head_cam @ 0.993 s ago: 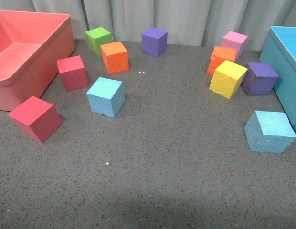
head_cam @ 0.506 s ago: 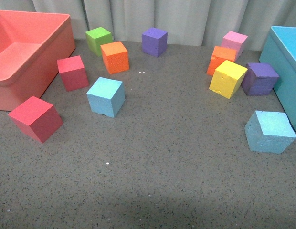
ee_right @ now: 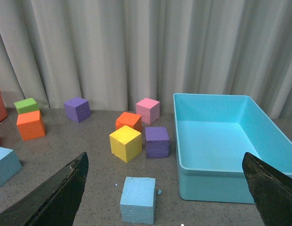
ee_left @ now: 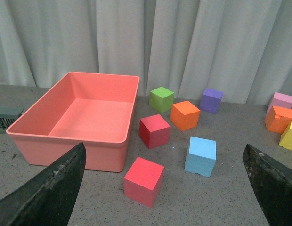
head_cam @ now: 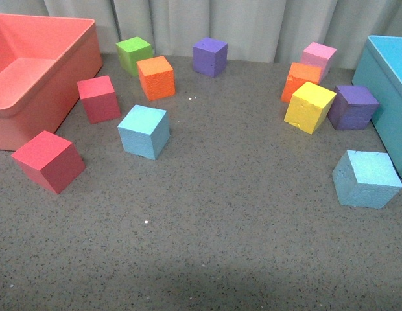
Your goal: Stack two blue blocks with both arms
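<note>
Grey bench (head_cam: 240, 214), curtain (head_cam: 253, 26) behind: nothing stacked yet.
Mid-left sits the left block (head_cam: 144, 131), well apart from the right block (head_cam: 367, 178) beside the bin (head_cam: 386, 97). Both look like light, soft, rough foam, so I'd pinch opposite flat sides. The left gripper (ee_left: 163, 150) and right gripper (ee_right: 165, 160) gape wide, empty. Nothing has shifted since earlier.

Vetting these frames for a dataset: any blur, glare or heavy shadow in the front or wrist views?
Front view: blue blocks sharp and evenly lit, no glare; a dim shadow band crosses the table at its near edge. Left wrist view: scene crisp, but the left gripper shows its fingers dark and slightly soft. Right wrist view: likewise for the right gripper.
</note>
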Robot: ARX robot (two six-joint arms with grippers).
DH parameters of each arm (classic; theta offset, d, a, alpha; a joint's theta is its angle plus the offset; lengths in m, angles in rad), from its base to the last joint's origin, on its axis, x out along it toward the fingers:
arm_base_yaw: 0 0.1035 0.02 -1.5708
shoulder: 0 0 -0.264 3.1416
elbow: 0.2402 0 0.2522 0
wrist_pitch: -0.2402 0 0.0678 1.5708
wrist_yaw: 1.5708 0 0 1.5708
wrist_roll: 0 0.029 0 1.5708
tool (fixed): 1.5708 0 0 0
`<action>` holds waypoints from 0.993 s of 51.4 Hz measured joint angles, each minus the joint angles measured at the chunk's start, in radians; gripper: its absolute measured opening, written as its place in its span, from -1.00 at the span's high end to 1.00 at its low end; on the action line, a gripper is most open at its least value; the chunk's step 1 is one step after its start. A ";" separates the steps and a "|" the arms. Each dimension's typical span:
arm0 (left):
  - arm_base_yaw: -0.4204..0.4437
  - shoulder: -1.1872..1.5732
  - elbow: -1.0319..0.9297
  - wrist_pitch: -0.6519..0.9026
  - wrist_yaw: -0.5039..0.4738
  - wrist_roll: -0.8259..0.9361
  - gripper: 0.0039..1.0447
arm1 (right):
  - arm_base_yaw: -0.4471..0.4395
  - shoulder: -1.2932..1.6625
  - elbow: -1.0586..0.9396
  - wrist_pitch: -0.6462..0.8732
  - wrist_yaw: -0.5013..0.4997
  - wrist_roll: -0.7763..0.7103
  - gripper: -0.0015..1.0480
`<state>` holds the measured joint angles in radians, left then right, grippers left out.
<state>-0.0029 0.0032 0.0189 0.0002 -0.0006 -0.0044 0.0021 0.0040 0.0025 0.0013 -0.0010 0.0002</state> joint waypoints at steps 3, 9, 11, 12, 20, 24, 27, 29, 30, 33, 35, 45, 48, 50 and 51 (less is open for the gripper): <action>0.000 0.000 0.000 0.000 0.000 0.000 -0.88 | 0.000 0.000 0.000 0.000 0.000 0.000 -0.82; 0.000 0.000 0.000 0.000 0.000 0.000 -0.88 | 0.000 0.000 0.000 0.000 0.000 0.000 -0.82; 0.000 0.000 0.000 0.000 0.000 0.000 -0.88 | 0.000 0.000 0.000 0.000 0.000 0.000 -0.82; 0.000 0.000 0.000 0.000 0.000 0.000 -0.88 | 0.000 0.000 0.000 0.000 0.000 0.000 -0.82; 0.000 0.000 0.000 0.000 0.000 0.000 -0.88 | 0.000 0.000 0.000 0.000 0.000 0.000 -0.82; 0.000 0.000 0.000 0.000 0.000 0.000 -0.88 | 0.000 0.000 0.000 0.000 0.000 0.000 -0.82; 0.000 0.000 0.000 0.000 0.000 0.000 -0.88 | 0.000 0.000 0.000 0.000 0.000 0.000 -0.82; 0.000 0.000 0.000 0.000 0.000 0.000 -0.88 | 0.000 0.000 0.000 0.000 0.000 0.000 -0.82; 0.000 0.000 0.000 0.000 0.000 0.000 -0.88 | 0.000 0.000 0.000 0.000 0.000 0.000 -0.82; 0.000 0.000 0.000 0.000 0.000 0.000 -0.88 | 0.000 0.000 0.000 0.000 0.000 0.000 -0.82; 0.000 0.000 0.000 0.000 0.000 0.000 -0.88 | 0.000 0.000 0.000 0.000 0.000 0.000 -0.82; 0.000 0.000 0.000 0.000 0.000 0.000 -0.88 | 0.000 0.000 0.000 0.000 0.000 0.000 -0.82; 0.000 0.000 0.000 0.000 0.000 0.000 -0.88 | 0.000 0.000 0.000 0.000 0.000 0.000 -0.82; 0.000 0.000 0.000 0.000 0.000 0.000 -0.88 | 0.000 0.000 0.000 0.000 0.000 0.000 -0.82; 0.000 0.000 0.000 0.000 0.000 0.000 -0.88 | 0.000 0.000 0.000 0.000 0.000 0.000 -0.82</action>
<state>-0.0029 0.0032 0.0189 0.0002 -0.0006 -0.0044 0.0025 0.0040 0.0025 0.0013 -0.0010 0.0002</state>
